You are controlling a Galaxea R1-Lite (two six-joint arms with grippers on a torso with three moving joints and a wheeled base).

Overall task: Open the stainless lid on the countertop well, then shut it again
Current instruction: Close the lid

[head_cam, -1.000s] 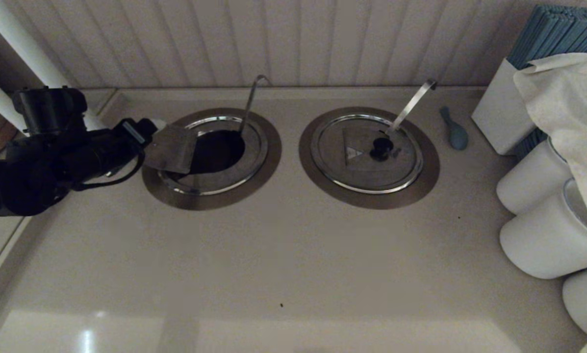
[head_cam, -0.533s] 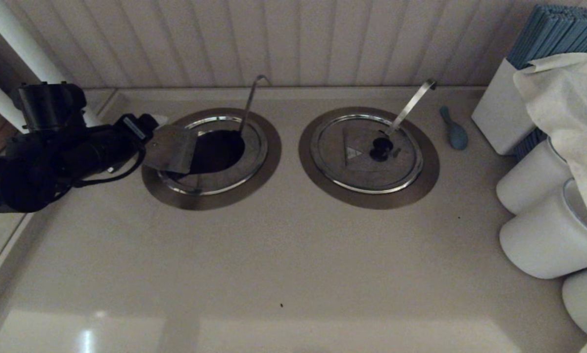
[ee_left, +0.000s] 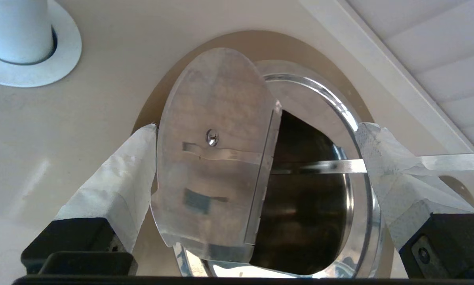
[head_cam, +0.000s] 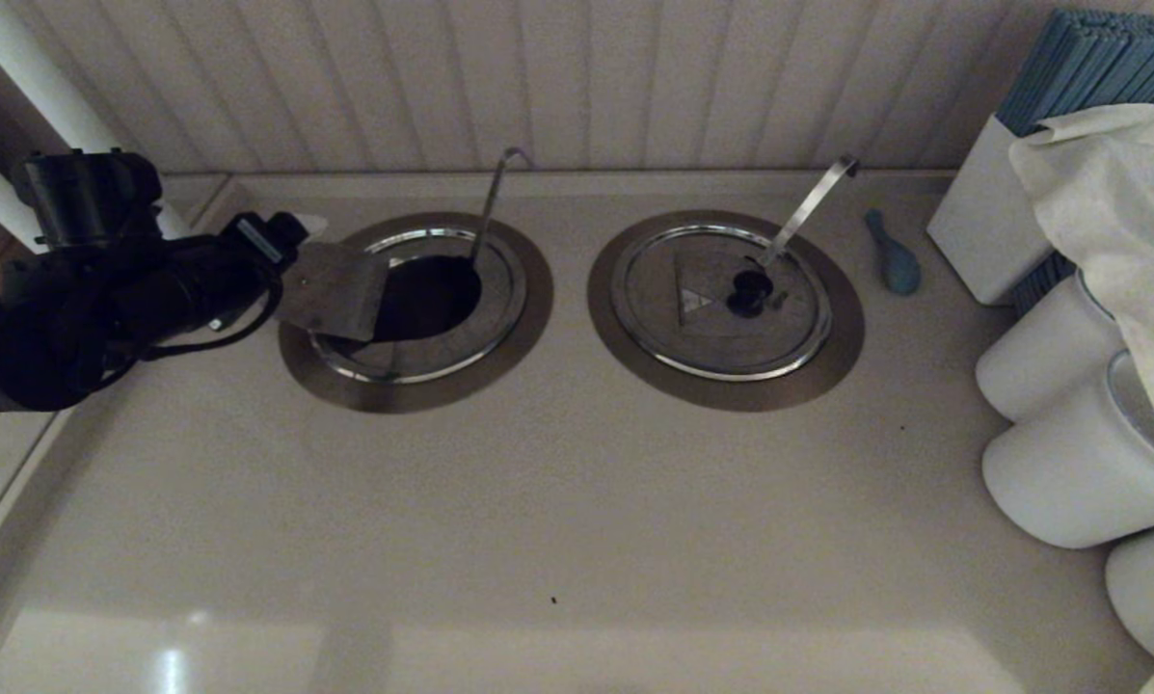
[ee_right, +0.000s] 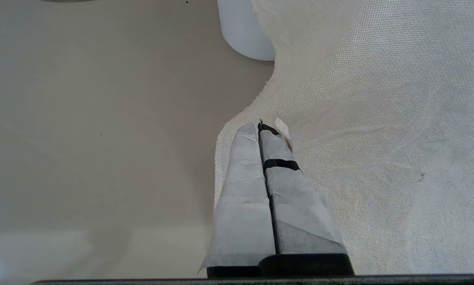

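Pale panelled wall behind, cream bench [head_cam: 557,501] below, two wells set side by side. On my left, the countertop well [head_cam: 432,299] stands half uncovered: the stainless lid [head_cam: 335,291] has its folding flap tipped up toward my left gripper [ee_left: 256,166], whose taped fingers [ee_left: 118,178] are spread wide on either side of the flap without clamping it. I judge the flap stays up on its hinge. The thin hooked rod [head_cam: 490,198] rises from the dark hollow. My right gripper [ee_right: 266,158] is parked, clenched on nothing, over a white cloth [ee_right: 379,118].
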